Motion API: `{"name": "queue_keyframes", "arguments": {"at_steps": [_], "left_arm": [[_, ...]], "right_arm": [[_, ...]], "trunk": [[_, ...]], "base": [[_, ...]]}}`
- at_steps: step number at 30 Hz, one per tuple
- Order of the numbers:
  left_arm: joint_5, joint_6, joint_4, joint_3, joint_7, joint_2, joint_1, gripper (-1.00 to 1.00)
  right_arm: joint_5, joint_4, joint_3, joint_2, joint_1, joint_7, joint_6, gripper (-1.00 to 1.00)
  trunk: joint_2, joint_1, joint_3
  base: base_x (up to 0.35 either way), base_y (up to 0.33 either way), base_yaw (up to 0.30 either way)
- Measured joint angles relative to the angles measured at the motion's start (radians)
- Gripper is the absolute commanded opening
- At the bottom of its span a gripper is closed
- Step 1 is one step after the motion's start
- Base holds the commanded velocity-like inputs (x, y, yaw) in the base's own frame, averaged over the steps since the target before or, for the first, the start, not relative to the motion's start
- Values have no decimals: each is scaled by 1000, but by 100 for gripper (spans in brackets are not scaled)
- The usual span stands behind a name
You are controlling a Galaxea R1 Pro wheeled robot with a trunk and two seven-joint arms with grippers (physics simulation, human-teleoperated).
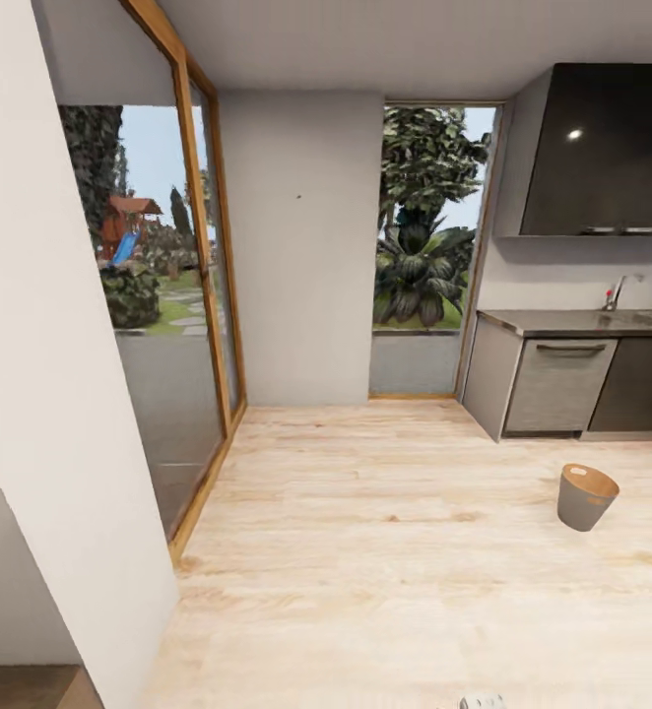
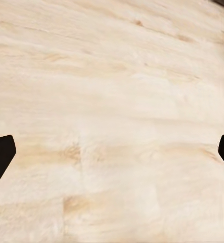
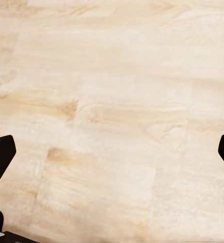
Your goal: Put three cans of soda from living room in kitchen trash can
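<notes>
Pale wood plank floor [image 1: 385, 551] was seen across the lower frame of the head view, with one tash can [image 1: 587, 497] standing upright at the right, in front of one grey kitchen counter [image 1: 582, 320]; no soda can was counted. The step was judged a transit stage, the next move calling for a drive to the living room. The left gripper [image 2: 112, 152] and right gripper [image 3: 112, 152] were each spread wide over bare floor, holding nothing.

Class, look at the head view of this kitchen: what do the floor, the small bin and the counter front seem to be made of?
The pale plank floor looks like light wood with a matt finish: grain and knots show. The small round tapered grey bin with a tan inside seems plastic or painted metal; its smooth, even surface leaves that open. The grey kitchen cabinet front looks like brushed metal or laminate, with a dark bar handle.
</notes>
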Motion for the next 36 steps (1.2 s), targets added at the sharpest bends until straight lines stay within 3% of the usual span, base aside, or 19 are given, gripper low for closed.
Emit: {"name": "queue_keyframes", "arguments": {"at_steps": [36], "left_arm": [[0, 0, 1, 0, 0, 0, 0, 100]], "right_arm": [[0, 0, 0, 1, 0, 0, 0, 100]], "trunk": [[0, 0, 12]], "base": [[0, 0, -270]]}}
